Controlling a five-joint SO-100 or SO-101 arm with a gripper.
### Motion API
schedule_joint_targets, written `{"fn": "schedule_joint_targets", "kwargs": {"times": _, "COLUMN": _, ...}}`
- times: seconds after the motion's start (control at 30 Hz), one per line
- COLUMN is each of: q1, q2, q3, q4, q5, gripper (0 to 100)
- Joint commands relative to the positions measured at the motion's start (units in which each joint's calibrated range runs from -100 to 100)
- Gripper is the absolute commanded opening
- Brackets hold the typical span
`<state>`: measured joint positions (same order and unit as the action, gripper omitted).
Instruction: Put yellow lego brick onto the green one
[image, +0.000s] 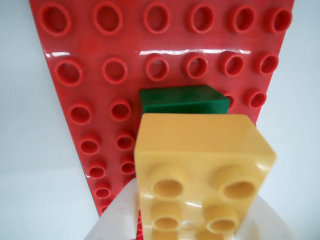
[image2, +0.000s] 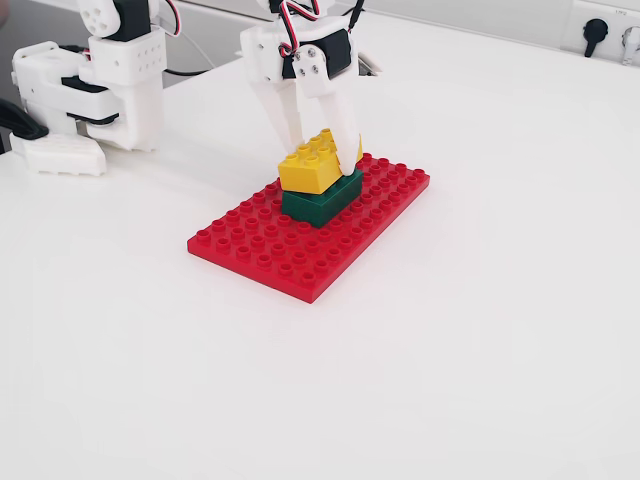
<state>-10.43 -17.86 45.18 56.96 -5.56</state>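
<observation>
Claw (image2: 322, 152) pinching yellow lego brick (image2: 318, 161), seating on green one (image2: 322, 198); advising squaring studs, pressing straight down.

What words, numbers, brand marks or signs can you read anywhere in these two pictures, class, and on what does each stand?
None can be read.
The wall socket carries a tiny mark above it, too small to read.
The yellow lego brick, the green one, the red baseplate and the gripper show no legible text.
</observation>
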Motion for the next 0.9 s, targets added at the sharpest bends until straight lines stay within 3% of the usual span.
{"fn": "schedule_joint_targets", "kwargs": {"times": 0.0, "q1": -0.4, "q2": -0.4, "q3": -2.5, "q4": -0.2, "q5": -0.2, "gripper": 15}}
{"fn": "schedule_joint_targets", "kwargs": {"times": 0.3, "q1": -0.4, "q2": -0.5, "q3": -2.4, "q4": 0.0, "q5": 0.0, "gripper": 24}}
{"fn": "schedule_joint_targets", "kwargs": {"times": 0.87, "q1": -0.5, "q2": -6.4, "q3": -2.7, "q4": 2.3, "q5": 1.2, "gripper": 24}}
